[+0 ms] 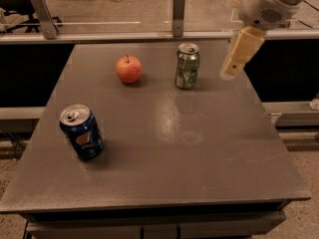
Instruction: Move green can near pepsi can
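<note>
The green can (187,66) stands upright at the back of the grey table (199,148), right of centre. The pepsi can (82,132), dark blue with a silver top, stands near the table's front left. My gripper (232,69) hangs in the air at the back right, a short way to the right of the green can and above the table, not touching it. It holds nothing that I can see. The arm's white wrist (264,4) is above it at the top right.
A red apple (129,69) sits at the back of the table, left of the green can. A metal rail with posts (178,11) runs behind the table. The table's right edge lies just under the gripper.
</note>
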You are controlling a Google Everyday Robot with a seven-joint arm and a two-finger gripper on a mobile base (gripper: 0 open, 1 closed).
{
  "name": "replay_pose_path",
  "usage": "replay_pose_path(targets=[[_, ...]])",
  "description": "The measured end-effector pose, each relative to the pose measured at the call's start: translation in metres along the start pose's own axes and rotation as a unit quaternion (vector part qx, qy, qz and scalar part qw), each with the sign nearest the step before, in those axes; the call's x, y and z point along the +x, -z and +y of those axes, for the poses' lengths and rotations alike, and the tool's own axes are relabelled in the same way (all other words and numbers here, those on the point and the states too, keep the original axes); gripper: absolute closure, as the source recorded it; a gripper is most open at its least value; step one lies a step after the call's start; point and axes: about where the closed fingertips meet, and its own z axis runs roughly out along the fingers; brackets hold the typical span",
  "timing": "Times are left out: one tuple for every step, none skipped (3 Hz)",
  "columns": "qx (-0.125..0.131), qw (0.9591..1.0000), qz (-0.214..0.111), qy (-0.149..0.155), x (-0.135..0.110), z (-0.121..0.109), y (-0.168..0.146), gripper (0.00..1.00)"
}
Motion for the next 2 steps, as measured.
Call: replay_pose_path(targets=[[0.008,0.9984,-0.054,-0.018,-0.008,-0.048,-0.047,0.00],[0.005,0.9910,-0.109,-0.078,-0.007,-0.068,-0.086,0.00]])
